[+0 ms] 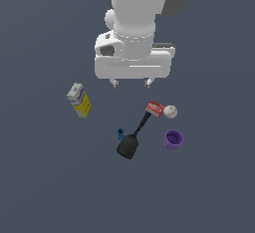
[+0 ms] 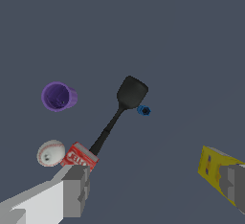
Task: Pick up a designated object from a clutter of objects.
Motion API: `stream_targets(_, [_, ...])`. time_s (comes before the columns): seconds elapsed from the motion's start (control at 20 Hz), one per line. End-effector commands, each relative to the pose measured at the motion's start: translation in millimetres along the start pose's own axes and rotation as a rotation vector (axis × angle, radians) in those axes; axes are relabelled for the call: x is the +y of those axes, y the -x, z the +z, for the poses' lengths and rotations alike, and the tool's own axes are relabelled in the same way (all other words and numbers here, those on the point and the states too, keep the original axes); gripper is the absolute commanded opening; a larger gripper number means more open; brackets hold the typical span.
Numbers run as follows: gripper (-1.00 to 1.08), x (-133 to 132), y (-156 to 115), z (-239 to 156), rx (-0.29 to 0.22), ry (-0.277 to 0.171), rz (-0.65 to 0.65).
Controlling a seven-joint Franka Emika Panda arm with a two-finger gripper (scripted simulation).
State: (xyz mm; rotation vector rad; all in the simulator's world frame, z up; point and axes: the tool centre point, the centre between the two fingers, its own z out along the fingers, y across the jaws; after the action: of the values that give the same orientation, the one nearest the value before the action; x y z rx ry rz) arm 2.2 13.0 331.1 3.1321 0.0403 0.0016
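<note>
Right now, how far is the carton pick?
Done: nothing visible yet; the carton lies on the floor, apart from the spatula, ball and cup. In hand: the gripper is open, empty, and above the items. Left: align over the carton, descend, close, lift.

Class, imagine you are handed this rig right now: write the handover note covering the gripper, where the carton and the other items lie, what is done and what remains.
Gripper: open, empty, raised above the surface, touching nothing.
Yellow-white carton: lying on the surface toward the exterior view's left, apart from the rest and off to the side of the gripper.
Other clutter, toward the exterior view's right: black spatula with a separate red box at its handle end, by the white ball; purple cup beside the spatula head; tiny blue piece on the head's other side.
Done: nothing grasped yet.
Left: move over the carton, descend, close on it, lift.
</note>
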Motion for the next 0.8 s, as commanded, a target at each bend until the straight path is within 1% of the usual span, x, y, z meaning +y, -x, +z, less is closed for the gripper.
stream_targets(0.0, [1.0,0,0,0,0.0,0.0,0.0])
stream_targets(0.4, [1.0,-2,-5,-12,0.026,-0.006,-0.021])
stream_targets(0.55, [1.0,-3,-5,-13,0.028,-0.006,-0.023])
stream_targets(0.75, [1.0,6,-4,-8,0.026,-0.006,-0.017])
